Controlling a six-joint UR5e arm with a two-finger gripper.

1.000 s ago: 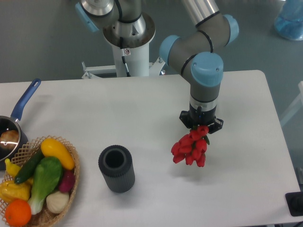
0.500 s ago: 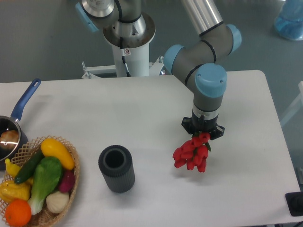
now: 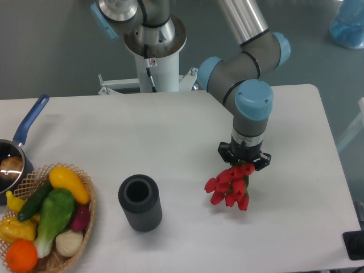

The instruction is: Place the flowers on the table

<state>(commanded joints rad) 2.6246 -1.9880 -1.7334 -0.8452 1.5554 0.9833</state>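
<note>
1. Pincer (image 3: 244,164) points straight down, clenched on the stem end of the flowers (image 3: 230,186).
2. Flowers hang blooms-down toward the right half of the surface (image 3: 170,125); contact with it cannot be told.
3. Dark ribbed cylinder (image 3: 140,202) stands upright near the front edge, well apart from the flowers.
4. Basket (image 3: 45,219) sits at the front-left corner, pan (image 3: 14,156) just behind it.

One camera sits high up, across the worktop (image 3: 114,131) from the robot base (image 3: 153,51), looking down at it.
</note>
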